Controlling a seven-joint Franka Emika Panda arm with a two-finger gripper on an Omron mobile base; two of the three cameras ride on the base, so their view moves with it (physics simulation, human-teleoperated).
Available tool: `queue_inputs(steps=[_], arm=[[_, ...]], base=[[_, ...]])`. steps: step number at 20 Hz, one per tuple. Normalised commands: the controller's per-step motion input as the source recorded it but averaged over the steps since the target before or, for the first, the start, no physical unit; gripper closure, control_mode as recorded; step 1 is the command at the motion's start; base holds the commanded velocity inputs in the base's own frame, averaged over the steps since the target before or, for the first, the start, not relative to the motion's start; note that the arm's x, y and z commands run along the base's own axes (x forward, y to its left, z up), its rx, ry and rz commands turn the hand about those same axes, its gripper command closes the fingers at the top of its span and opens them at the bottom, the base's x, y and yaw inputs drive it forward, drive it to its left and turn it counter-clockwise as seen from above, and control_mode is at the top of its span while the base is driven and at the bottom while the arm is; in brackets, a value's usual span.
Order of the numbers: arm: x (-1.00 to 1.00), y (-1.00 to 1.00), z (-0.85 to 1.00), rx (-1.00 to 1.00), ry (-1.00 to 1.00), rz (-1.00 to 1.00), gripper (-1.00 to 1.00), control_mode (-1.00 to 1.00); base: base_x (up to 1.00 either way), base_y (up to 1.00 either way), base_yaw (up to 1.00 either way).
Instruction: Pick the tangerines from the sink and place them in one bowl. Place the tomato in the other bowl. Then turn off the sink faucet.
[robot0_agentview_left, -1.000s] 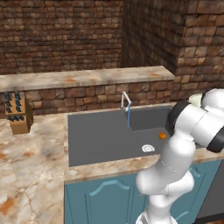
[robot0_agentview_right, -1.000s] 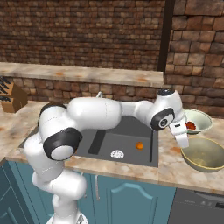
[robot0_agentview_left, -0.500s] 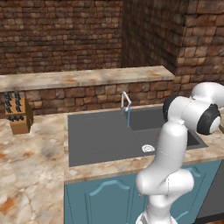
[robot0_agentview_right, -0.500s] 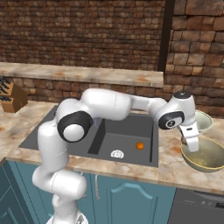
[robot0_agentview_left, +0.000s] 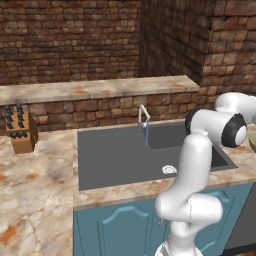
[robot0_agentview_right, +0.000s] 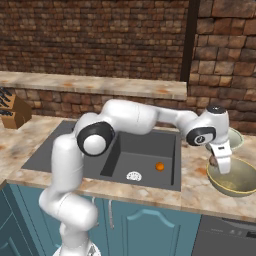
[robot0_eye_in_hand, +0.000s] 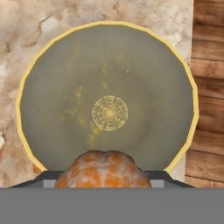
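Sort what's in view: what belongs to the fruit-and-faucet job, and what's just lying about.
Part of the job:
- tangerine held in the hand
- olive bowl below it
- second tangerine in the sink
- cream bowl behind the olive one
- faucet

Just lying about:
- knife block on the counter

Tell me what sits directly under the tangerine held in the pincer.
The wide shallow olive-tan bowl lies under the round orange tangerine clamped in the pincer; its bare floor shows a pale ringed centre. The fruit and fingers cover the bowl's near rim.
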Motion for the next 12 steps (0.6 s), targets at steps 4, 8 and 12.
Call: queue_inputs(steps=[4, 8, 12], arm=[[0.12, -0.04, -0.34, 0.0, 0.0, 0.0, 1.0, -1.0], [0.12, -0.2, -0.29, 0.01, 0.0, 0.0, 1.0, -1.0], [0.12, -0.21, -0.28, 0.02, 0.0, 0.0, 1.0, -1.0]], base=[[0.0, 0.0, 0.0], [0.0, 0.0, 0.0], [0.0, 0.0, 0.0]])
